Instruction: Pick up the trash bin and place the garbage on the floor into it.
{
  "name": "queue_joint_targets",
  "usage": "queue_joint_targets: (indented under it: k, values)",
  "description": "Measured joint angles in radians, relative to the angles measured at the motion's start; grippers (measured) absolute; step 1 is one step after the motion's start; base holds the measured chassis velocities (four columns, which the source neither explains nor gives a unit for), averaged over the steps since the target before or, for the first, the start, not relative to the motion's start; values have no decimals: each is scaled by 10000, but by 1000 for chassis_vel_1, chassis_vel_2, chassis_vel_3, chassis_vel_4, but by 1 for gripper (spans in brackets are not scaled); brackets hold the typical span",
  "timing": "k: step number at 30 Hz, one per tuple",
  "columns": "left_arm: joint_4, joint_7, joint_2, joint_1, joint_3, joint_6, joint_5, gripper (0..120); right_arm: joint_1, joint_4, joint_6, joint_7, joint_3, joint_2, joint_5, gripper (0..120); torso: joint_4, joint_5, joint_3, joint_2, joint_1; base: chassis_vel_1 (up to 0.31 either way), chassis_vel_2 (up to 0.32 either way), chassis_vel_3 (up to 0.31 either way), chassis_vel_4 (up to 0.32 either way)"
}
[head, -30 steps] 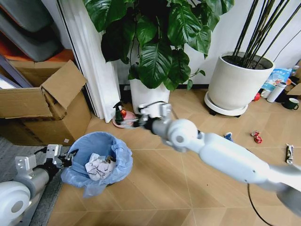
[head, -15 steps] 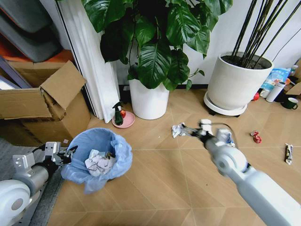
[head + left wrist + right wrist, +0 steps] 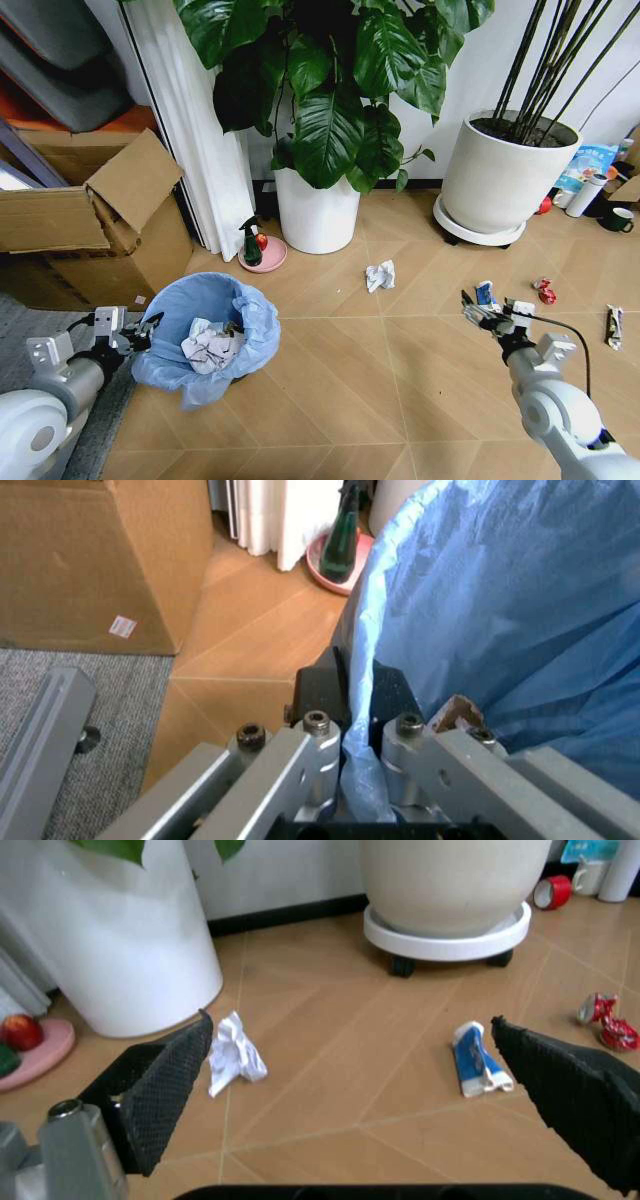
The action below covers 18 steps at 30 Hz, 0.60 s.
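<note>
Wooden floor (image 3: 400, 380): my right gripper (image 3: 488, 318), open and empty, has swung to lower right near the blue-white wrapper (image 3: 486, 293); my left gripper (image 3: 140, 333) still pinches the trash bin (image 3: 205, 335) rim.

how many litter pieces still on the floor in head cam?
4: white paper wad near the leafy plant's pot; blue-white wrapper beside the right gripper; red wrapper; dark wrapper far right. More may be hidden.

The trash bin (image 3: 207, 340) wall hides under its blue bag (image 3: 255, 330).
</note>
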Motion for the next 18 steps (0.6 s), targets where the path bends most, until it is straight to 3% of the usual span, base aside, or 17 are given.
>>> queue_joint_targets:
  k: [18]
  values:
    - [67,87,-48,52,118,-40,114,0,202,-465,-109,-92,-262,343,441,100,1,-1,1,0,1,0,0,0,0]
